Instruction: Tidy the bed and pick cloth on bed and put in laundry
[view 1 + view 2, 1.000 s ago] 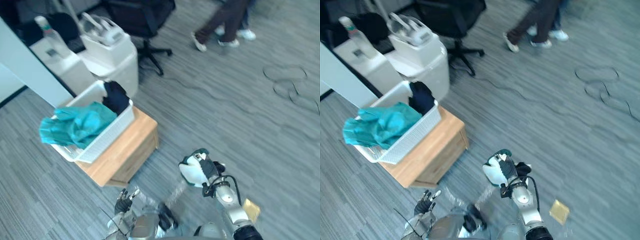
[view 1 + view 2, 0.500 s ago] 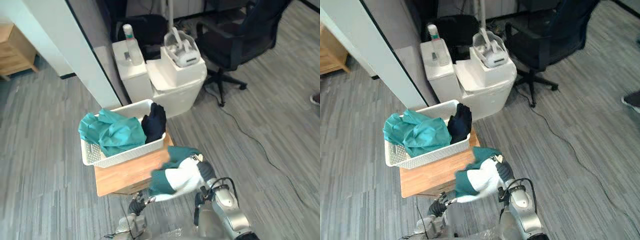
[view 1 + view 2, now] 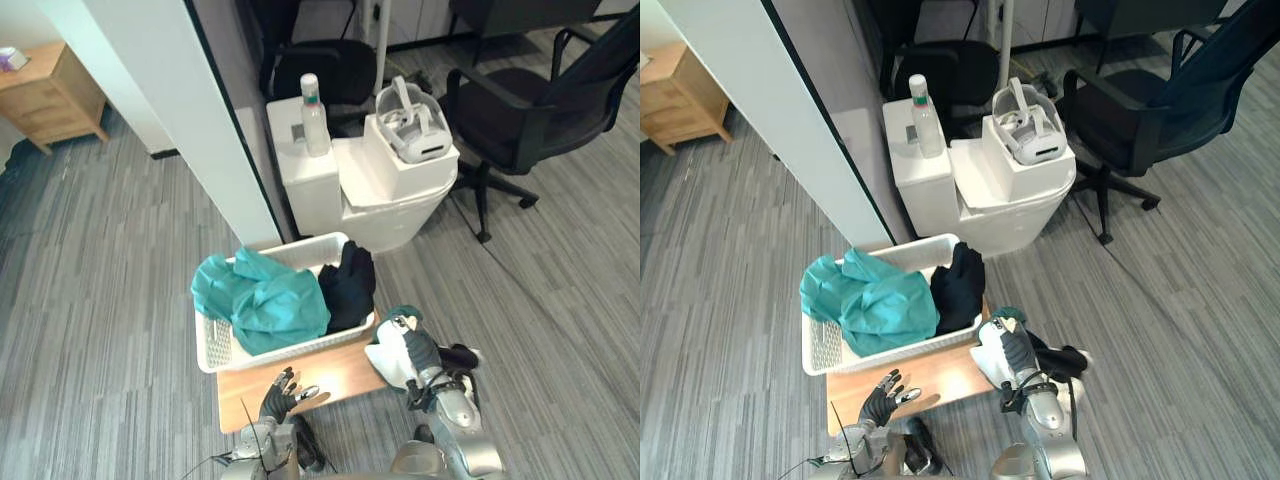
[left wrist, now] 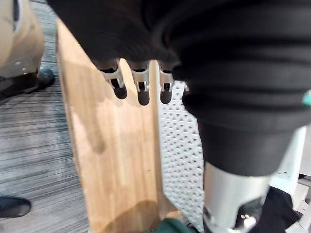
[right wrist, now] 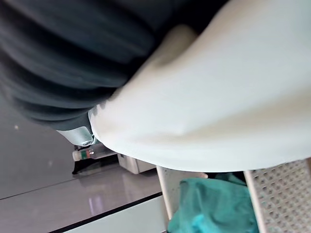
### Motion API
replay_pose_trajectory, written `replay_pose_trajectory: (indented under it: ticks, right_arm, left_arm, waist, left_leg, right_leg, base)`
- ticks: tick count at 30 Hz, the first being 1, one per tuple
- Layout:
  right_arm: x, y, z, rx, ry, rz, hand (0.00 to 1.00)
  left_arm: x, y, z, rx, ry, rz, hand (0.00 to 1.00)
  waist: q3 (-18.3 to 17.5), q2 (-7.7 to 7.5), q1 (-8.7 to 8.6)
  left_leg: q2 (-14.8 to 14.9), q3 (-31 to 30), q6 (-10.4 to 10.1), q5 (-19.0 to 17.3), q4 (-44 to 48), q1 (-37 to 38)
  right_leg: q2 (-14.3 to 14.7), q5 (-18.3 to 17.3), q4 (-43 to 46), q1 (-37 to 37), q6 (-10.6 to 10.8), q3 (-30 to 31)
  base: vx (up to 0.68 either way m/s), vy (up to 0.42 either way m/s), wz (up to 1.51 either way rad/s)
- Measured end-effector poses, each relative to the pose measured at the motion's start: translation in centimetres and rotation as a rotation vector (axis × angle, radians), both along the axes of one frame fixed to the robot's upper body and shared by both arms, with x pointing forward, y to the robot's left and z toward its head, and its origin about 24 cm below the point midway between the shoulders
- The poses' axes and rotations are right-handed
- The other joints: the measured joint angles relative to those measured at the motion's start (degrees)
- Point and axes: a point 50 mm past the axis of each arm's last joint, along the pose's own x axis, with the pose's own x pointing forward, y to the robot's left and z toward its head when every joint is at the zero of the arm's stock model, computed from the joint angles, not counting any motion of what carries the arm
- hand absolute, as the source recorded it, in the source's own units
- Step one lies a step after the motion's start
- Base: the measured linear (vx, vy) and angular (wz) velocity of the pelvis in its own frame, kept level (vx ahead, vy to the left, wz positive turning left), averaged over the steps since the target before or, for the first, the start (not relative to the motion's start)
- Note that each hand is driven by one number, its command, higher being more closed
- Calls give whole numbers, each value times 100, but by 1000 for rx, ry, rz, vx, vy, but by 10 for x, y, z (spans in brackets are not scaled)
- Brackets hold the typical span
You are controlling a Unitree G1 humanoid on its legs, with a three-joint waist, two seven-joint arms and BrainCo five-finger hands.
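A white laundry basket (image 3: 212, 348) sits on a low wooden table (image 3: 330, 376), taking up the back of the tabletop and leaving a bare strip along the front edge. Inside it, a crumpled teal cloth (image 3: 263, 303) fills the left and middle, spilling a little over the left rim, and a black garment (image 3: 349, 286) is heaped against the right end. The right hand (image 3: 422, 348) is at the table's front right corner, just beside the basket's right end, with a bunched white cloth (image 3: 384, 366) that has a teal edge gathered against it. That cloth is outside the basket, off the rim, and overlaps the corner of the tabletop. In the right wrist view the white cloth (image 5: 209, 97) covers the hand, but the hand is clenched on it. The left hand (image 3: 279, 397) hovers over the front edge of the tabletop, open and holding nothing. Its straight fingers (image 4: 141, 95) hang above the bare wood, next to the basket's perforated wall. Behind the table stand a white bin (image 3: 385, 208) carrying a headset (image 3: 411, 132) on a box, and a white unit with a bottle (image 3: 315, 103) on top. A black office chair (image 3: 520, 115) stands to the right and a small wooden cabinet (image 3: 52, 95) far left.
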Motion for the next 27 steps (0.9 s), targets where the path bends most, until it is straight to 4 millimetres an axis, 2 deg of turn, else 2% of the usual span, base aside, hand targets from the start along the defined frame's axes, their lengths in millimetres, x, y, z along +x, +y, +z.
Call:
replay_pose_trajectory:
  ticks: [2, 3, 4, 5, 6, 7, 9, 11, 13, 16, 18, 19, 23, 26, 27]
  right_arm:
    - [5, -2, 4, -17, -19, -12, 100]
    - [6, -3, 4, -40, -21, -12, 100]
    - [5, -3, 3, -47, -17, -15, 100]
    - [3, -1, 2, -46, -13, -11, 100]
    - [0, 0, 0, -44, -4, -6, 100]
    - [-3, 0, -1, -44, 0, -7, 100]
    - [-6, -4, 1, -44, -6, -36, 100]
    - [-9, -11, 4, -44, -14, -73, 100]
    - [-11, -15, 3, -47, -12, -88, 100]
    - [-6, -13, 12, -47, -51, -91, 100]
    - [0, -9, 20, -47, -88, -68, 100]
    - [8, 0, 31, -50, -141, -17, 100]
    - [29, 14, 57, -85, -258, 80, 100]
    - [40, 12, 81, -121, -359, 102, 100]
    - [43, 10, 95, -124, -421, 99, 100]
  left_arm:
    - [-1, -7, -2, -5, 10, -39, 0]
    - [-7, -6, -5, -5, 35, -45, 0]
    - [-13, -6, -8, -8, 59, -42, 0]
    - [-18, -4, -11, -4, 75, -41, 0]
    - [-24, 3, -13, -1, 94, -29, 0]
    - [-26, 8, -15, 15, 102, -33, 0]
    - [-28, 10, -16, 25, 111, -41, 0]
    - [-30, 9, -19, 30, 128, -54, 0]
    - [-30, 9, -18, 30, 128, -53, 0]
    - [-29, 9, -18, 28, 125, -50, 0]
    - [-25, 10, -17, 25, 114, -43, 0]
    - [-25, 10, -17, 20, 113, -31, 0]
    - [-22, 9, -15, -4, 103, 3, 0]
    - [-21, 9, -14, -21, 94, 23, 0]
    - [-21, 10, -14, -27, 95, 34, 0]
  waist:
    - [54, -97, 50]
    - [70, -149, 117]
    - [70, -193, 155]
    - [65, -189, 115]
    - [51, -181, 19]
    - [-23, -305, 6]
    - [-47, -310, -17]
    - [-37, -313, -129]
    - [-26, -366, -127]
    - [-16, -331, -74]
    - [-11, -306, 57]
    - [3, -278, 71]
    - [81, -182, 123]
    - [113, -200, 180]
    - [124, -181, 169]
  left_leg:
    - [-134, 133, 27, -200, -45, 55]
    - [-251, 278, 28, -201, -230, 217]
    - [-377, 374, 42, -155, -451, 419]
    - [-393, 369, 65, -141, -530, 496]
    - [-496, 313, 156, -37, -785, 586]
    - [-670, 272, 219, 116, -1094, 703]
    - [-873, 93, 358, 320, -1384, 754]
    - [-1020, -45, 531, 504, -1427, 725]
    - [-1148, -187, 606, 599, -1419, 783]
    - [-1127, -301, 616, 675, -1434, 768]
    - [-1059, -318, 581, 922, -1530, 618]
    - [-978, -320, 531, 1000, -1584, 535]
    - [-830, -450, 429, 1064, -1485, 519]
    - [-853, -692, 143, 1201, -1381, 414]
    - [-694, -591, 329, 983, -1039, 351]
  right_leg:
    - [-203, 1, 504, -296, -3, 177]
    - [-329, -49, 1156, -679, -477, 215]
    - [-323, -337, 1854, -1058, -837, 372]
    - [-164, -494, 2043, -1133, -608, 554]
    - [228, -768, 2189, -1125, -239, 840]
    - [474, -953, 2215, -1156, -270, 909]
    - [743, -1240, 2246, -1208, -318, 990]
    - [735, -1334, 2168, -1120, -385, 1164]
    - [629, -1430, 1817, -828, -399, 1094]
    - [662, -1295, 850, -296, -297, 937]
    - [785, -915, 295, -229, -399, 930]
    - [891, -681, -39, -208, -453, 940]
    - [1042, -530, -137, -175, -551, 1006]
    - [952, -547, 122, -353, -605, 1071]
    - [930, -529, 251, -474, -588, 1078]
  base:
    - [-64, 304, -21]
    - [-105, 313, -52]
    - [-94, 321, -45]
    - [-68, 217, -7]
    - [-38, 191, 35]
    - [-21, 150, 36]
    - [52, 55, 40]
    - [109, 13, 68]
    - [77, -29, 45]
    - [9, -57, 15]
    - [-75, -53, -9]
    - [-85, -60, -21]
    - [-110, -66, -13]
    - [-124, -34, -11]
    - [-101, 38, -12]
